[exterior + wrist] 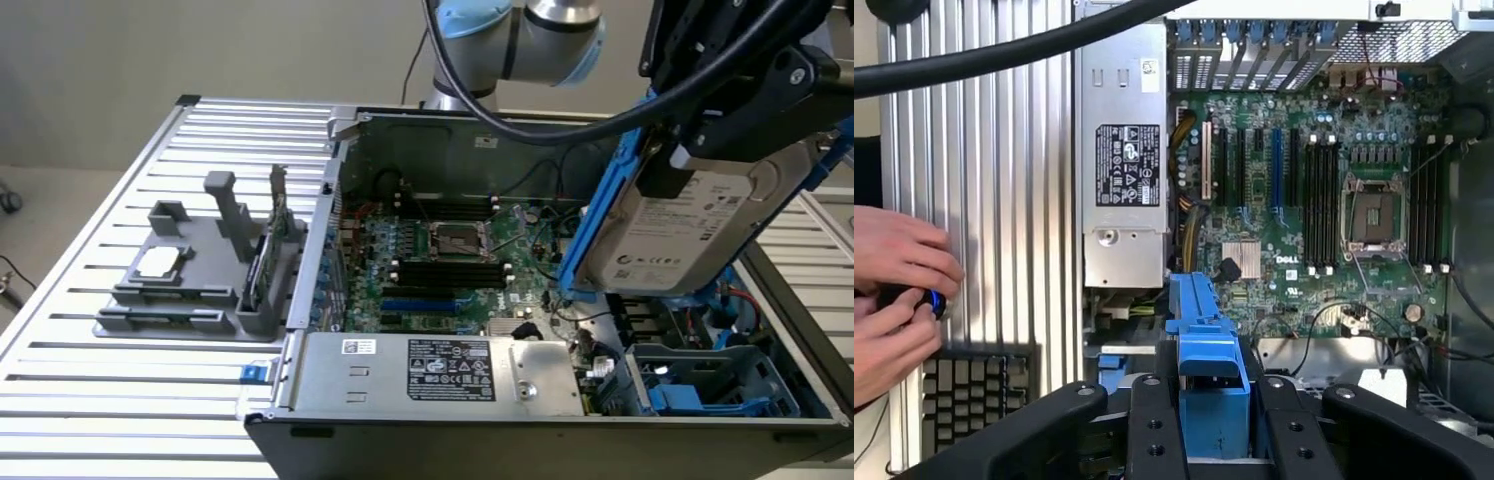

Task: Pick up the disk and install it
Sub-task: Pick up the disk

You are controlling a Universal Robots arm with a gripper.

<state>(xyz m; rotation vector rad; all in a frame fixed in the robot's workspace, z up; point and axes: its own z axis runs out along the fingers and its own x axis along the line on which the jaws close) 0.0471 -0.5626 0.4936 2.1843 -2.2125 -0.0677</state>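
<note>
The disk (681, 235) is a silver-grey drive with a white label in a bright blue carrier bracket (1209, 350). It hangs tilted above the right side of the open computer case (334, 200). My gripper (687, 165) is shut on it from above. In the wrist view my black fingers (1154, 430) clamp the blue carrier on both sides, over the case's inside. Below the disk, at the case's front right corner, sits a drive bay (687, 390) with blue plastic parts.
A grey labelled power-supply box (427, 370) lies along the case's near edge, the motherboard (454, 250) behind it. A grey fixture (187, 290) with a small silver chip (158, 262) stands on the slatted table (134, 400). A person's hands (894, 290) work beside a keyboard (969, 390).
</note>
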